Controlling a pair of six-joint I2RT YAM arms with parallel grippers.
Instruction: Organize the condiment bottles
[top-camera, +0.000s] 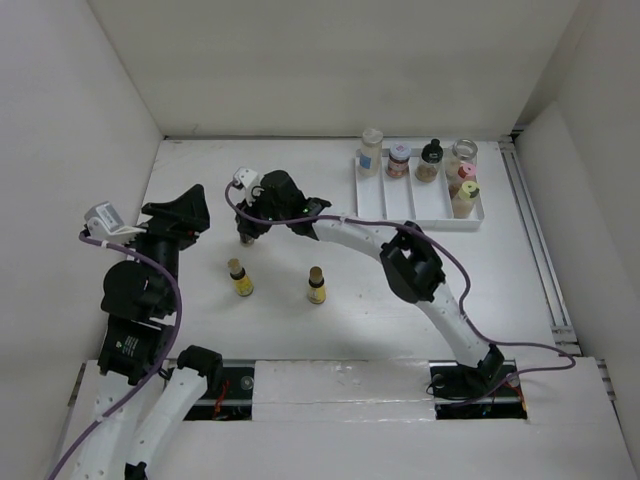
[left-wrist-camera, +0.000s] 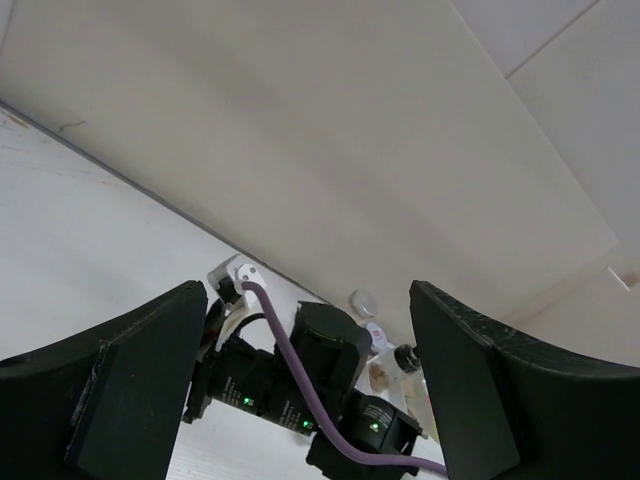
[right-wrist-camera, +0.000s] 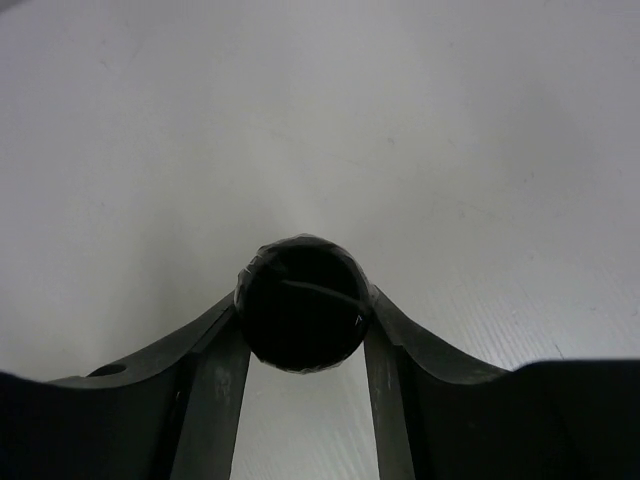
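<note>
Right jaws pinch a black-capped bottle (right-wrist-camera: 303, 303); left jaws gape empty; yellow labels (top-camera: 243, 287) unreadable.

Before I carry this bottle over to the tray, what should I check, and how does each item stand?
1. Right tool shut on the black-capped bottle: ok, a finger presses each side of the cap.
2. Bottle lifted off the table: cannot tell.
3. Left tool open, empty and out of the way: ok.
4. Loose yellow-labelled bottles upright and apart from the right arm: ok, though the swing probably passes over the right one.
5. Room in the white tray: ok, the near ends of three lanes are bare.
</note>
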